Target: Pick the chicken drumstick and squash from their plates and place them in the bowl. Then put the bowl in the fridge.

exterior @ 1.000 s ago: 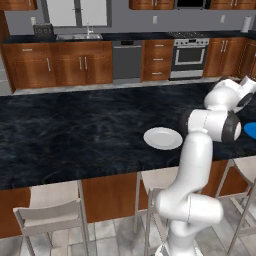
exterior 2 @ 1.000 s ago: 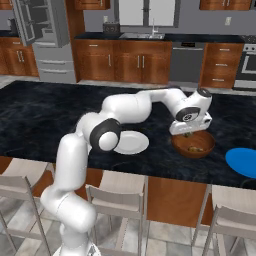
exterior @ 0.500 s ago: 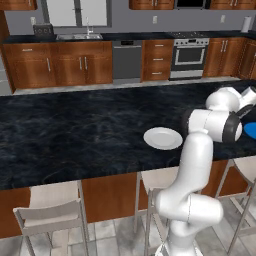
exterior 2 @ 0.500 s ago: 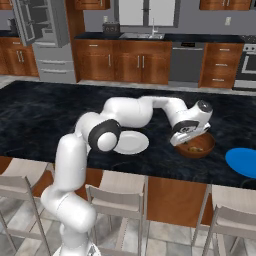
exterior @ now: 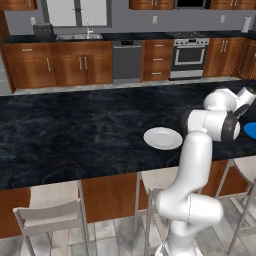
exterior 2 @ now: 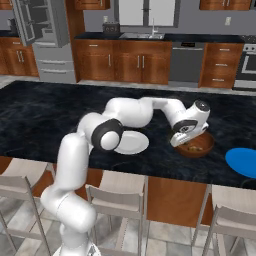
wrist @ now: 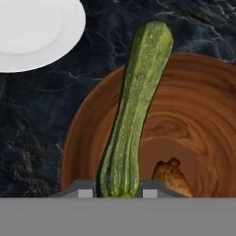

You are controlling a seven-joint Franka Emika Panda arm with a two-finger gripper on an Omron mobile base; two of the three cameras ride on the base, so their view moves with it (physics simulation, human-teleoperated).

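In the hand view the squash (wrist: 131,110) hides part of the bowl (wrist: 198,124), whose right side runs off the picture's edge, and the white plate (wrist: 37,32) is cut at the top left corner. In the right base view the blue plate (exterior 2: 242,162) is cropped, and the bowl's contents are too small to tell.

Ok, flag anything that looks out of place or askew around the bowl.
Nothing is spilled or damaged. The squash is not lying in the bowl: the gripper holds it by one end, and its far end pokes past the rim. The chicken drumstick sits inside.
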